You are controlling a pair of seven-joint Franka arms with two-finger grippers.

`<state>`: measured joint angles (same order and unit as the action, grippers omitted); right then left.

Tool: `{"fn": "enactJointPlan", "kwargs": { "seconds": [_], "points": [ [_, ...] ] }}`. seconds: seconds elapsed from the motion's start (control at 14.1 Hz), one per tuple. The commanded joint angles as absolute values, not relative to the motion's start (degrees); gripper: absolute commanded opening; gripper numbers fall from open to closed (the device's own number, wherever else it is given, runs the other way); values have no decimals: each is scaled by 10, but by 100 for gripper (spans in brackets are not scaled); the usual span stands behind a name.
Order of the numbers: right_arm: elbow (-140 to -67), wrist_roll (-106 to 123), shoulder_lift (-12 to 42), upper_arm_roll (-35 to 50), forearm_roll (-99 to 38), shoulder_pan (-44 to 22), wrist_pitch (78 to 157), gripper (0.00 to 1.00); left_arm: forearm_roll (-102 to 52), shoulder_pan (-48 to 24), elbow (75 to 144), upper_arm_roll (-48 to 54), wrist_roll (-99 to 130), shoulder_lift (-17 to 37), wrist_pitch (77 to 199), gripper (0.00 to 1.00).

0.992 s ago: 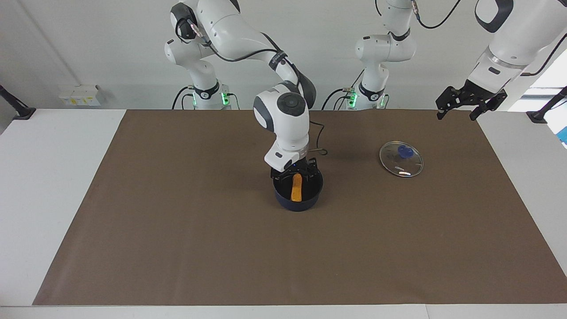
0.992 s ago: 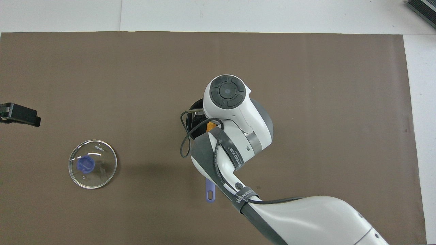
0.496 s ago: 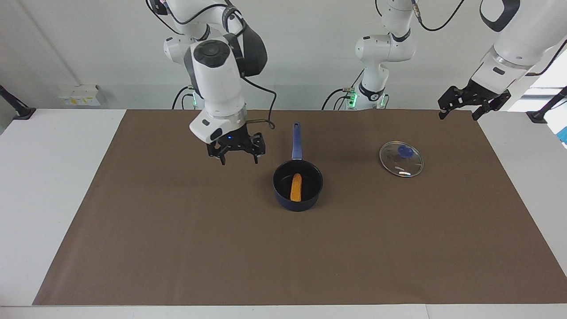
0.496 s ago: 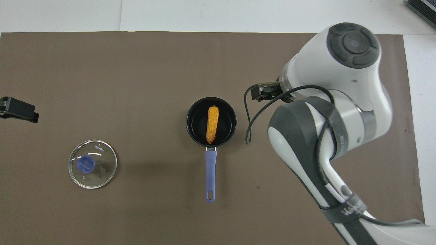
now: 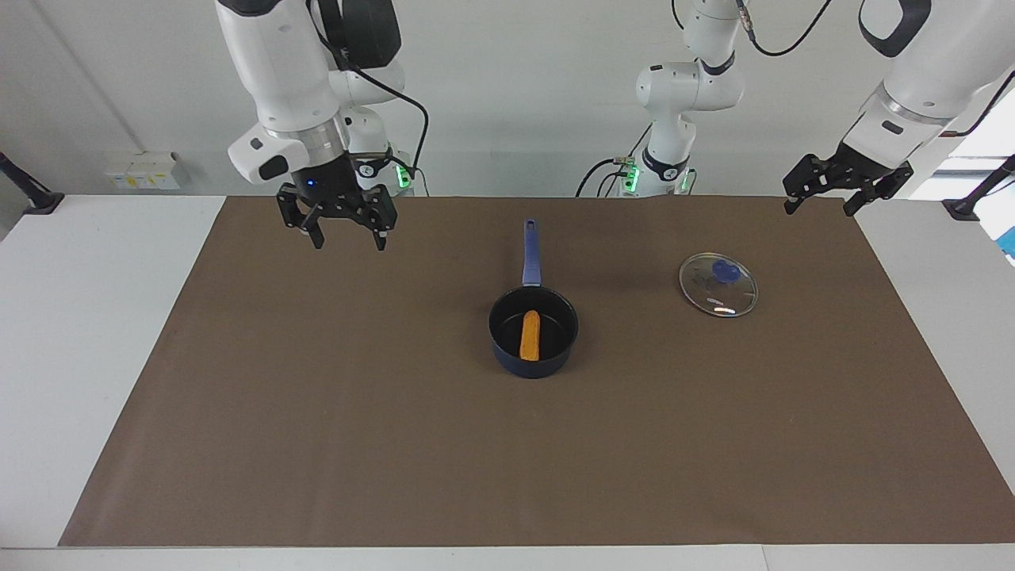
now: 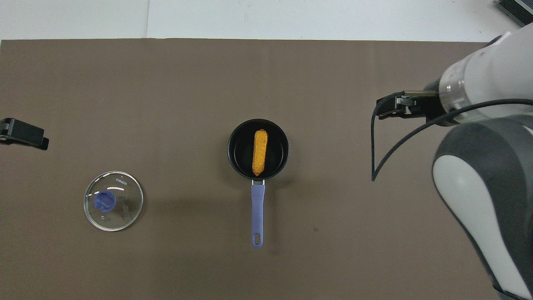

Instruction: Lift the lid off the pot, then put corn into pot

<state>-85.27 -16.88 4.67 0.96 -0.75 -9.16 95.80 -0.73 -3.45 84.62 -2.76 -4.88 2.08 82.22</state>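
The dark blue pot (image 5: 533, 358) (image 6: 235, 141) stands in the middle of the brown mat, its long handle (image 5: 530, 252) (image 6: 257, 212) pointing toward the robots. The yellow-orange corn (image 5: 530, 335) (image 6: 259, 152) lies inside it. The glass lid (image 5: 718, 285) (image 6: 113, 200) with its blue knob lies flat on the mat toward the left arm's end. My right gripper (image 5: 346, 236) (image 6: 385, 111) hangs open and empty, high over the mat toward the right arm's end. My left gripper (image 5: 821, 205) (image 6: 23, 137) hangs open and empty above the mat's corner, beside the lid.
The brown mat (image 5: 317, 412) covers most of the white table (image 5: 79, 317). A small white box (image 5: 143, 170) sits against the wall at the right arm's end. A loose black cable (image 6: 374, 146) dangles from the right wrist.
My right gripper has lifted out of the pot, leaving the corn inside, and swung up and away toward the right arm's end. The left arm has barely moved.
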Motion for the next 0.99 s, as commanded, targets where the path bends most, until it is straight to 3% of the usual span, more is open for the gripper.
{"fn": "enactJointPlan", "kwargs": {
  "seconds": [0.0, 0.57, 0.92],
  "points": [
    [-833, -155, 37, 12, -18, -59, 921, 100, -13, -40, 861, -32, -44, 8, 825, 100],
    [-833, -24, -15, 9, -16, 31, 824, 100, -13, -40, 862, -32, -44, 9, 831, 100],
    [-832, -20, -16, 10, -16, 35, 817, 100, -13, -40, 862, -32, -44, 8, 836, 100]
  ]
}}
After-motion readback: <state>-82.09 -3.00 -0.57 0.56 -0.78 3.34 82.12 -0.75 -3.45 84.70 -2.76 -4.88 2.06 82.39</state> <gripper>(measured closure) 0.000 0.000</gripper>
